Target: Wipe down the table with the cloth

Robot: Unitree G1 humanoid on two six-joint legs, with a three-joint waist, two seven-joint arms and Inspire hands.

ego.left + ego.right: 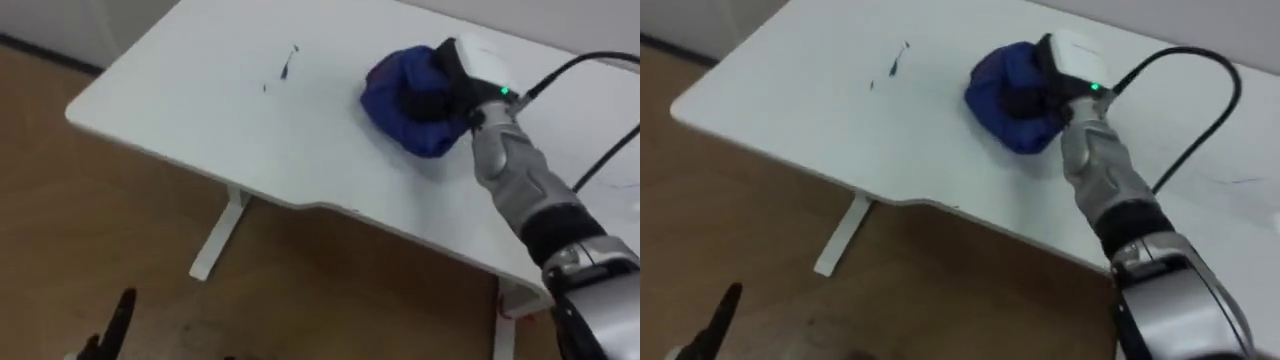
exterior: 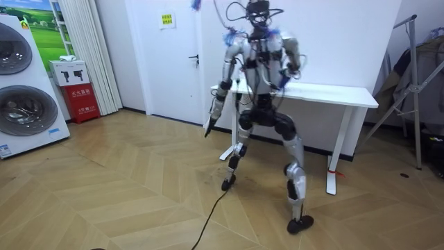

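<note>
A bunched blue cloth (image 1: 392, 92) lies on the white table (image 1: 190, 110), right of centre. My right hand (image 1: 468, 72) rests on its right side, dark fingers curled into the folds and holding it. Small dark ink marks (image 1: 286, 66) stain the tabletop to the left of the cloth, a short way off. My left hand (image 1: 116, 322) hangs low beside the table over the wooden floor, fingers straight and holding nothing. In the room view I stand against the table's front edge with my legs apart, left hand (image 2: 208, 126) down by my side.
The table's front edge (image 1: 330, 208) curves inward before me, with a white leg (image 1: 215, 240) under it. Washing machines (image 2: 21, 83) and a red box (image 2: 78, 98) stand at the room view's left, and a metal stand (image 2: 415, 76) at its right.
</note>
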